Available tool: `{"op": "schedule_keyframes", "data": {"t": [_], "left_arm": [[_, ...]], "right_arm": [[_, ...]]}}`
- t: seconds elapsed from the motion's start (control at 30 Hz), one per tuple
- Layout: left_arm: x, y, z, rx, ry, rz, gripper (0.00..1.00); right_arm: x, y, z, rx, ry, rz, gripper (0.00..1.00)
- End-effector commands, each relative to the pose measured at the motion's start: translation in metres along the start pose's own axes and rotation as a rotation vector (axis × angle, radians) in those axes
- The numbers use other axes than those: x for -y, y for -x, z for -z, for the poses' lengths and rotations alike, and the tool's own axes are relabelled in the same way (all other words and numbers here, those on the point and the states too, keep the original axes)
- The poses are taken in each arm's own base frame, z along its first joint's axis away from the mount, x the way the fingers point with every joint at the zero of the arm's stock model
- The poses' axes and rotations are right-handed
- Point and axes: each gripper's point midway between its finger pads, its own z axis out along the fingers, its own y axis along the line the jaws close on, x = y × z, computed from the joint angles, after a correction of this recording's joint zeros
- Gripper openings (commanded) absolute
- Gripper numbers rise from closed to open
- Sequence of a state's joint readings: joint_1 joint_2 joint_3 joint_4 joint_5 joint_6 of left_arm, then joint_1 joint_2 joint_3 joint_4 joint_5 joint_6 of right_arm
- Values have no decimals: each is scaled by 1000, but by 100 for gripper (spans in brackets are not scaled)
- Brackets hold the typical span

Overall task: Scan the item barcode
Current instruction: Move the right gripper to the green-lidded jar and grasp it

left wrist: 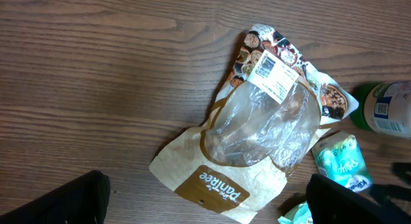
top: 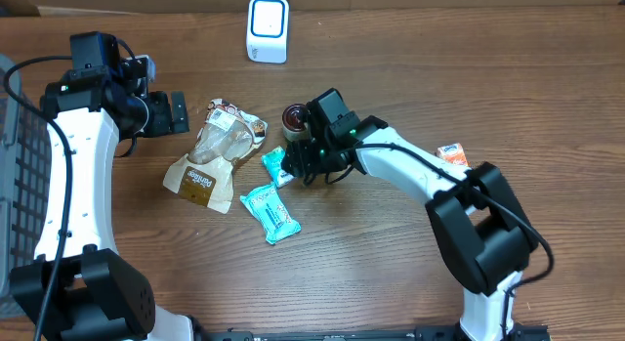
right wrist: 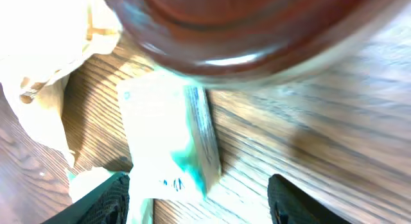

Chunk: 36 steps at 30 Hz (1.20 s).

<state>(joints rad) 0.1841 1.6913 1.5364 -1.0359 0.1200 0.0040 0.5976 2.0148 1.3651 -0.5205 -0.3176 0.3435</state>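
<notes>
We are looking down on a wooden table (top: 410, 282) where the right gripper (top: 298, 166) is hovering low over a small teal packet (top: 276, 166), near the middle of the scene. In the right wrist view its two fingers (right wrist: 106, 198) are standing well apart, and the small teal packet (right wrist: 168, 137) is lying flat on the wood between them, closer to the left-hand one. We are seeing the pincer open and nothing gripped; whether either finger is touching the wrapper we cannot tell.

Just behind the packet a bottle (top: 295, 117) with a dark red cap is standing upright, its cap filling the top of the wrist view. A larger teal packet (top: 270, 213) is lying nearer the front edge, just beside the small one.

The white scanner (top: 268, 28) is sitting at the far edge of the table, well apart from both arms.

On the left side, the left gripper (top: 177, 113) is hanging with its jaws spread as wide as they go, holding nothing. Its camera is looking down on a brown paper bag (left wrist: 257, 131) with a clear window, and a white printed label (left wrist: 273, 73) is showing near the bag's patterned top. The bag is lying between the two grippers, touching neither.

An orange packet (top: 452, 155) is resting by the right arm, and a grey basket (top: 15, 185) is showing at the left border.
</notes>
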Motion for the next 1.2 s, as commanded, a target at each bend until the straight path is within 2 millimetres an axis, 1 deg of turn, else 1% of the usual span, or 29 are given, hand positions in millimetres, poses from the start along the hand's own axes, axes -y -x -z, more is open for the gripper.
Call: {"op": "schedule_keyframes", "data": {"t": [0.0,0.13,0.17,0.23,0.27,0.37,0.47,0.57,0.67,0.73,0.8,0.9,0.97,1.1,1.17], "left_arm": [[0,6,8,27,-2,-17,100],[0,6,8,27,-2,-17,100],[0,6,8,27,-2,-17,100],[0,6,8,27,-2,-18,100],[0,6,8,27,-2,-18,100],[0,6,8,27,-2,-18,100],[0,6,8,27,-2,-18,100],[0,6,8,27,-2,-17,100],[0,6,8,27,-2,-17,100],[0,6,8,27,-2,-18,100],[0,6,8,27,-2,-17,99],[0,6,8,27,-2,-17,100],[0,6,8,27,-1,-18,100],[0,6,8,27,-2,-18,100],[0,6,8,27,-2,-17,100]], "right_arm": [[-3,40,37,166,-103,145,69],[15,61,45,258,-235,208,74],[18,69,48,294,-265,217,79],[16,81,52,349,-273,222,87],[14,85,53,368,-267,224,88],[14,96,58,422,-281,199,89],[19,106,65,489,-299,89,88],[14,110,67,530,-243,-80,89],[8,115,69,558,-196,-201,90],[4,121,68,572,-175,-244,90],[3,125,63,568,-175,-252,90],[4,129,52,531,-195,-265,90],[5,126,46,492,-218,-285,90],[10,115,42,435,-241,-374,90],[11,109,40,414,-242,-401,88]]}}
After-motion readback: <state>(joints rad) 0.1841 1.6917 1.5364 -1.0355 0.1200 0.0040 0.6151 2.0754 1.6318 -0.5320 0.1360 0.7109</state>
